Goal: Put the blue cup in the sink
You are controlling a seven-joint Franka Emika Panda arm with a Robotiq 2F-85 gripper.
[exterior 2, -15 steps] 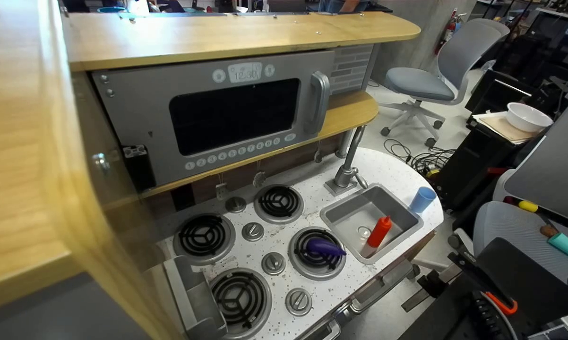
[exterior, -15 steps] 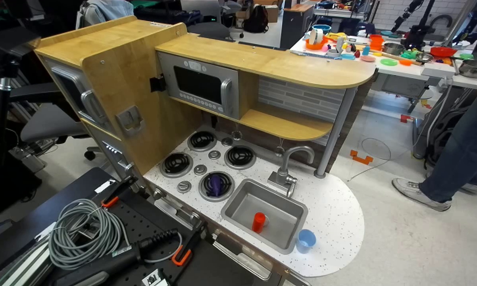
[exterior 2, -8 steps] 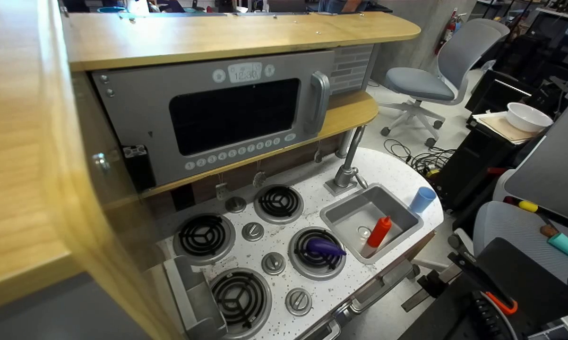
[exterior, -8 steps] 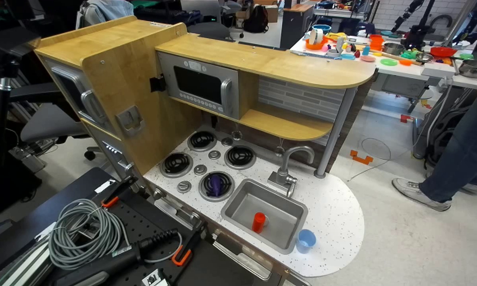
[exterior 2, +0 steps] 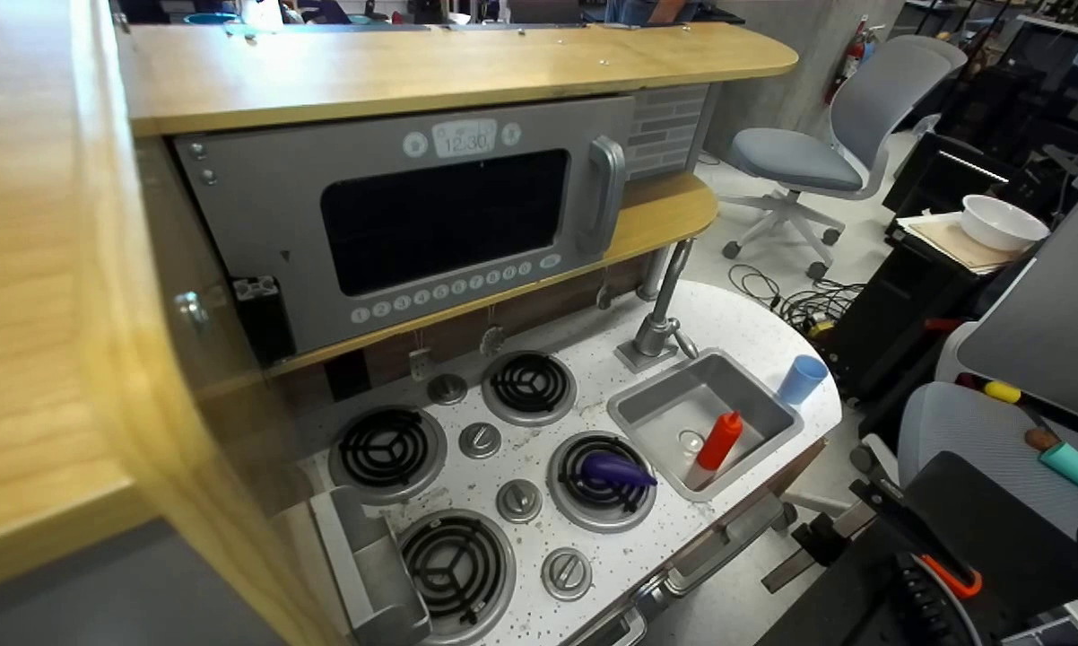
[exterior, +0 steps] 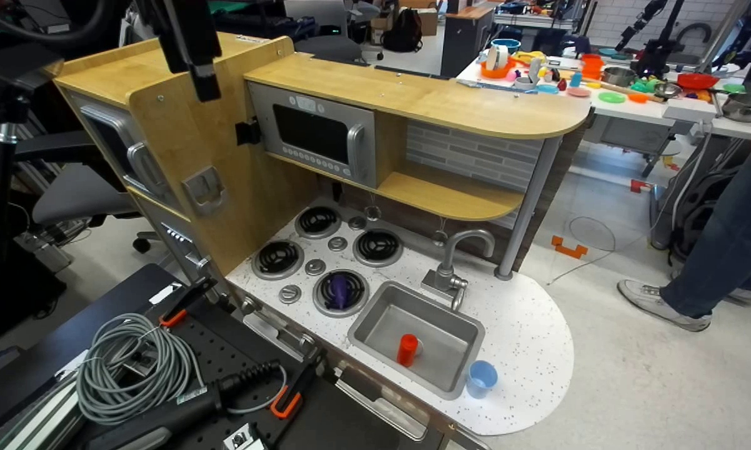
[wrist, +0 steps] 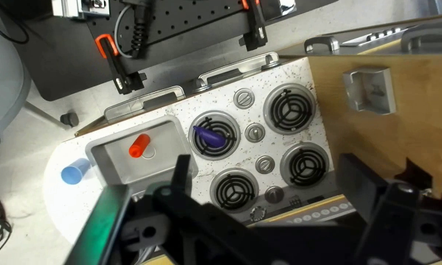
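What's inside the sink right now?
A red bottle stands in the sink, near the drain. The blue cup is outside, on the counter. The patch under the bottle is covered, so unseen.

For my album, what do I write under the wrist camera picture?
Open gripper over a toy kitchen, red bottle in the sink, blue cup just outside.

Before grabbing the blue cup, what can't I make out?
Wrist view: part of the sink, behind the gripper.
In an exterior view: whether the blue cup touches the sink, whose edge it partly covers.
In an exterior view: most of the robot, cut off by the top edge.
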